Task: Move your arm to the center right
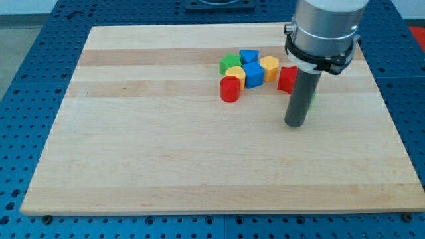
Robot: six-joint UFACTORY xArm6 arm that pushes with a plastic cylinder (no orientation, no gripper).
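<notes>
My tip rests on the wooden board right of the middle, just below and right of a cluster of blocks. The cluster holds a green block, a blue block, a yellow hexagonal block, a blue cube, a yellow block, a red cylinder and a red block beside the rod. A sliver of a green block shows behind the rod; its shape is hidden.
The board lies on a blue perforated table. The arm's grey body hangs over the board's upper right and hides part of it.
</notes>
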